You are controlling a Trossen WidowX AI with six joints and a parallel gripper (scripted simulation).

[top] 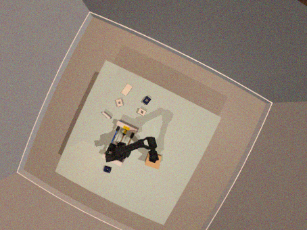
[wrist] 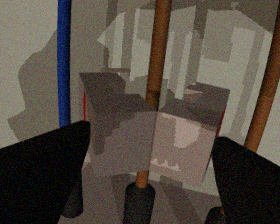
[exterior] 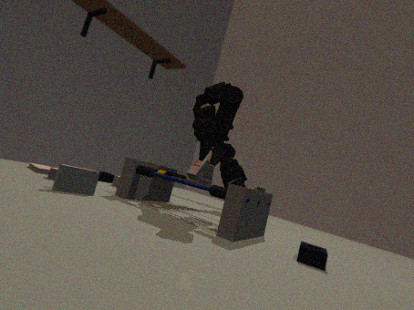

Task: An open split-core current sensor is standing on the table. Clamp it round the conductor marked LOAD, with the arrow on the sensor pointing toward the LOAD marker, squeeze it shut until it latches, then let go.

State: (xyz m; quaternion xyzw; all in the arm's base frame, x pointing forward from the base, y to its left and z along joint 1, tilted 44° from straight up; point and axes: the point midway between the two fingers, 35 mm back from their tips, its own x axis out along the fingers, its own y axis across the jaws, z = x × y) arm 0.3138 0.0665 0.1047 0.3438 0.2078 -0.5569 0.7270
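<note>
The sensor (exterior: 196, 167) (wrist: 122, 145) is held open by my gripper (wrist: 152, 139) (exterior: 206, 160), its two halves spread in a V with a finger on each outer side. Red marks show at its outer edges; which way the arrow points cannot be told. In the wrist view the middle brown conductor (wrist: 159, 40) runs behind the sensor, visible in the gap between the halves and below them. Whether it lies inside the jaws is unclear. A yellow marker (top: 126, 128) (exterior: 161, 172) sits near one end of the middle conductor; its lettering is unreadable.
A blue conductor (wrist: 64, 60) (exterior: 182, 179) runs left of the sensor and another brown conductor (wrist: 267, 90) right. An end block (exterior: 243, 215) bears the conductors. Dark blue blocks (top: 146, 100) (top: 107, 169), a pale slab (top: 126, 89) and a low block (exterior: 75, 180) stand around.
</note>
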